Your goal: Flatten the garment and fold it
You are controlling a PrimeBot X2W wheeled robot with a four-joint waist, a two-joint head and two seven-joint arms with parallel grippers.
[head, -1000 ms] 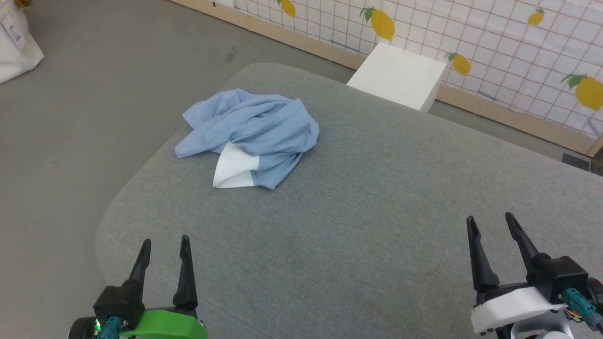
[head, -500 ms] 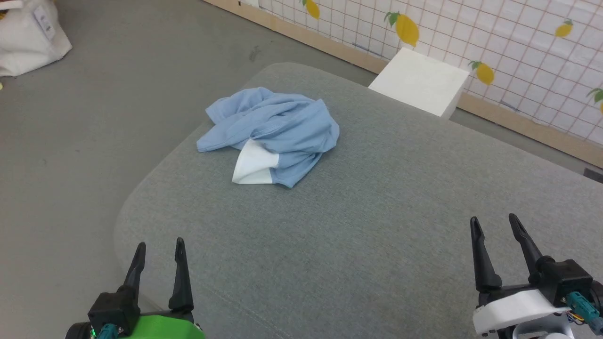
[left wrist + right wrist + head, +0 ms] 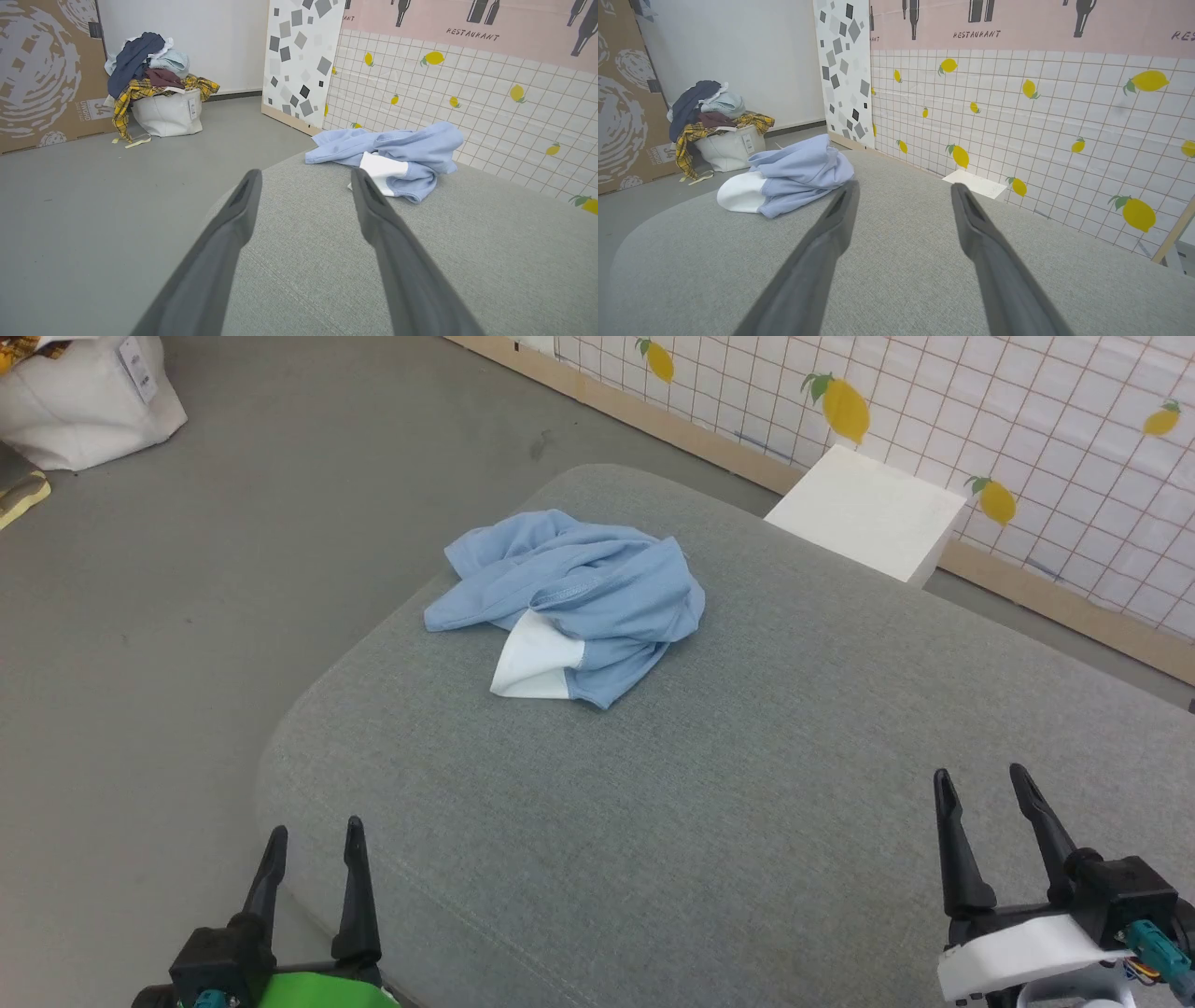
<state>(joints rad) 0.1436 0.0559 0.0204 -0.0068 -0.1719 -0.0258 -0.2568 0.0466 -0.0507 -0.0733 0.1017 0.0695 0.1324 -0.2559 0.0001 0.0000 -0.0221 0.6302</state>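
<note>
Left gripper (image 3: 316,828): fingers apart, nothing between them, poised at the near left edge of the grey upholstered cushion (image 3: 747,784), one finger over the floor (image 3: 187,616) and the other over the fabric. Right gripper (image 3: 979,773): fingers likewise spread and empty, above the near right part of the cushion. Neither gripper touches the garment (image 3: 597,588); both stand well apart from it. The garment, a light blue T-shirt, lies in a crumpled heap near the far left rounded corner of the cushion, unflattened and unfolded, with a white inner panel (image 3: 534,663) turned out on its near side. Any print on the chest cannot be made out. A white box (image 3: 864,513) stands just beyond the far edge of the cushion, against a gridded wall with lemon motifs (image 3: 1027,420). On the floor to the far left sits a white bag (image 3: 166,112) heaped with mixed clothing.
</note>
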